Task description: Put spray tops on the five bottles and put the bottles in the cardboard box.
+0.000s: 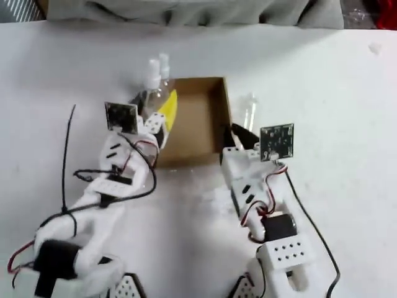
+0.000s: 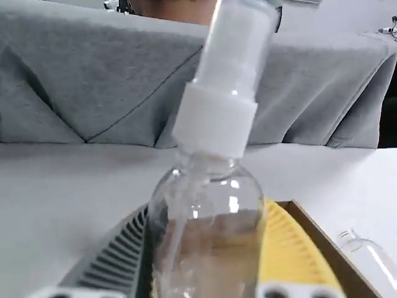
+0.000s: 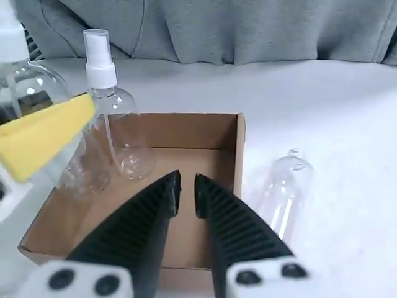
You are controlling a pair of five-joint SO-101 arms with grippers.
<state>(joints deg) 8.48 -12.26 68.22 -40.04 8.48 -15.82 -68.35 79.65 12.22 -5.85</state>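
Observation:
My left gripper is shut on a clear bottle with a white spray top, its grey and yellow fingers pressing on either side. In the high view the left gripper holds this bottle at the left wall of the cardboard box. A second capped bottle stands inside the box at its far left corner. A topless bottle lies on the table just outside the right wall. My right gripper is open and holds nothing, near the box's front right corner.
The white table spreads wide to the right of the box and in front of it. A grey cloth hangs along the table's far edge. Black and red cables trail beside the left arm.

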